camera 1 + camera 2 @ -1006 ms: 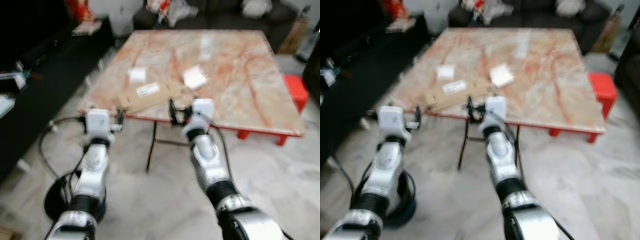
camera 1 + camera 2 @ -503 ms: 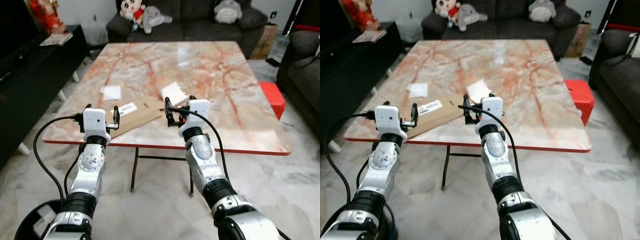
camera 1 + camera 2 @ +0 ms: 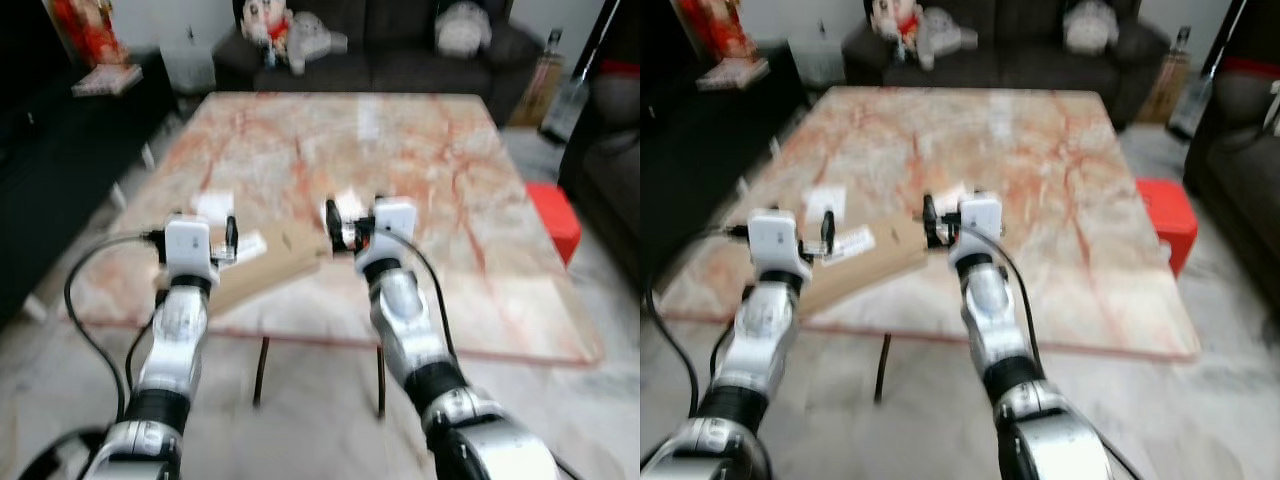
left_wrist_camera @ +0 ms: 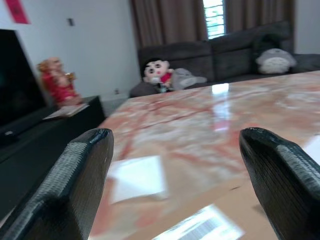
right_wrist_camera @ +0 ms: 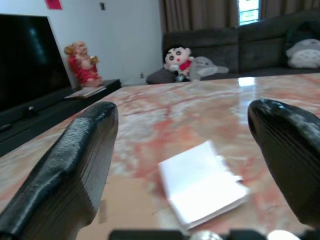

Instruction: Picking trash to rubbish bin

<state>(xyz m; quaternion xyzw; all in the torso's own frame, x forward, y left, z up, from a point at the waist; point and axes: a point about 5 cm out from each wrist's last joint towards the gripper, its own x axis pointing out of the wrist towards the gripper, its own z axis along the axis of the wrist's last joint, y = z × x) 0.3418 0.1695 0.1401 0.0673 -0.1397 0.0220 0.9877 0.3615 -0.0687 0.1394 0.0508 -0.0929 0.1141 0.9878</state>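
A flattened brown cardboard piece (image 3: 275,262) with a white label (image 3: 246,247) lies near the front edge of the marble table (image 3: 430,170). One white paper (image 3: 213,205) rests just beyond its left end. Another white folded paper (image 5: 202,187) lies past its right end. My left gripper (image 3: 226,238) is held open above the cardboard's left part, its fingers (image 4: 75,190) wide apart. My right gripper (image 3: 340,224) is open too, over the cardboard's right end and facing the folded paper. Neither gripper holds anything.
A dark sofa (image 3: 400,50) with plush toys stands behind the table. A black TV cabinet (image 3: 60,150) runs along the left. A red stool (image 3: 553,215) sits beside the table's right side, with a dark armchair (image 3: 610,130) past it. The floor is pale marble.
The whole picture has shifted and blurred, so the camera has moved nearer the table. Both grippers now reach over its front edge above the cardboard, still open.
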